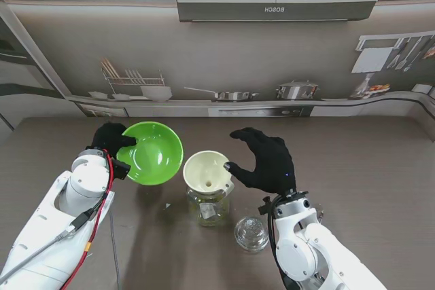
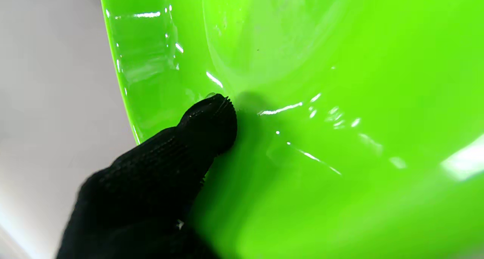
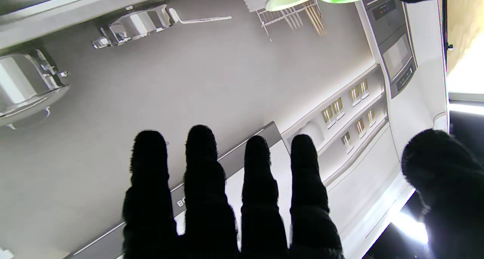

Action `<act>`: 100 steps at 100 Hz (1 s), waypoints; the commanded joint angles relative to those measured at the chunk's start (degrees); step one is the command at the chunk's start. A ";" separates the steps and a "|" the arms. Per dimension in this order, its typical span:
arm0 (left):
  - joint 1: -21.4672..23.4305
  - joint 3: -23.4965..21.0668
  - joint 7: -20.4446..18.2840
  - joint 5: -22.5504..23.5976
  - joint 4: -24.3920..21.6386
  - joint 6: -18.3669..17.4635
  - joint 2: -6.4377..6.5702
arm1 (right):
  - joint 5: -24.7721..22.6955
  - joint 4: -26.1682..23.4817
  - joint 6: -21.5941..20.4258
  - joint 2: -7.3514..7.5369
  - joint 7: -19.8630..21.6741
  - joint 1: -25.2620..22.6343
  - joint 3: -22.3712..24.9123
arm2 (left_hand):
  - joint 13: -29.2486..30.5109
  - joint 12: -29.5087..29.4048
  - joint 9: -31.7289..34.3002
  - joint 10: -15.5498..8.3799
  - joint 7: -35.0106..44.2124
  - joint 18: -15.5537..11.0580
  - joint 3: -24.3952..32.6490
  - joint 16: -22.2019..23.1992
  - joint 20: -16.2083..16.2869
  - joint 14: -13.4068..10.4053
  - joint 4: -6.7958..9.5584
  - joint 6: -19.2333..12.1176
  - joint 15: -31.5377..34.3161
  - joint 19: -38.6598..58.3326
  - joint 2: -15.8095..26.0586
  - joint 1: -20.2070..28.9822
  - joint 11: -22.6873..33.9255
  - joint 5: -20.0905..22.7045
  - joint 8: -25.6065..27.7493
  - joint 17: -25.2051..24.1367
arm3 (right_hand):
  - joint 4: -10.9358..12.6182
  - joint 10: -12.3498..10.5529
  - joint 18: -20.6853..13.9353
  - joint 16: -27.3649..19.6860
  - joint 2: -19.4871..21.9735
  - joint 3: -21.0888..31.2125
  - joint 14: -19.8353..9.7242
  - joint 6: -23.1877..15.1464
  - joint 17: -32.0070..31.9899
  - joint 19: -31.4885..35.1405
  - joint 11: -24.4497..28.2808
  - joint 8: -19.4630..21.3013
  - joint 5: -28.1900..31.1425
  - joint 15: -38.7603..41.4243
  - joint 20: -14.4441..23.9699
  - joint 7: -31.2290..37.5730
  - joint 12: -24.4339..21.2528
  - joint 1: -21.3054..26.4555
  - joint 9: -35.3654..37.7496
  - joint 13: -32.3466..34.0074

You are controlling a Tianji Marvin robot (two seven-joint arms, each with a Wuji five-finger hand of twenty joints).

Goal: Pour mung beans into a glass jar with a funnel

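From the stand, the left hand (image 1: 111, 138) gripped the tilted green bowl (image 1: 153, 152) left of the funnel (image 1: 207, 170) on the jar (image 1: 209, 206); the right hand (image 1: 266, 161) hovered released. Left wrist: a fingertip (image 2: 211, 117) pressed the glossy wall, probably light, slippery plastic, best pinched at the rim. Right wrist: fingers (image 3: 200, 168) were spread.

Left hand (image 1: 111, 139) fingers clamped in a grip; right hand (image 1: 269, 161) raised, fingers spread.

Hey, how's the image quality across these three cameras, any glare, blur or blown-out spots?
Stand view: even, soft light, all sharp. Left wrist view: the green bowl fills the frame with streaky glare highlights, and the left hand is soft at the near edge. Right wrist view: the right hand is a near-black silhouette, with blown-out brightness along one edge.
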 commanded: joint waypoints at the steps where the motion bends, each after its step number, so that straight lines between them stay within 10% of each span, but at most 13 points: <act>1: -0.37 0.52 -1.26 -0.18 1.64 0.71 -0.31 | -0.05 -0.55 0.10 -0.07 0.89 -0.30 -0.05 | 1.88 0.08 1.76 1.88 2.18 -0.42 3.67 0.42 0.68 1.33 0.43 -3.25 1.76 1.87 1.74 5.44 0.01 3.48 1.71 0.07 | 1.74 0.09 0.76 -0.76 1.19 0.48 -0.06 0.20 -0.59 0.86 0.50 -1.28 -1.58 -0.29 -0.11 0.73 -0.80 -2.09 -2.02 -0.59; 100: -7.72 8.81 -1.31 -3.17 17.49 1.98 -1.99 | 0.36 -0.14 -0.08 -0.07 1.28 -0.16 0.12 | 1.30 0.61 0.74 1.93 2.26 0.18 2.53 1.13 1.44 2.85 0.95 -3.74 -1.24 2.45 2.92 5.74 -0.53 2.67 1.81 -4.13 | 1.74 0.23 0.76 -0.78 1.25 0.59 -0.32 0.16 -0.68 0.87 0.50 -1.32 -1.45 -0.23 -0.15 0.81 -0.86 -2.07 -1.87 -0.38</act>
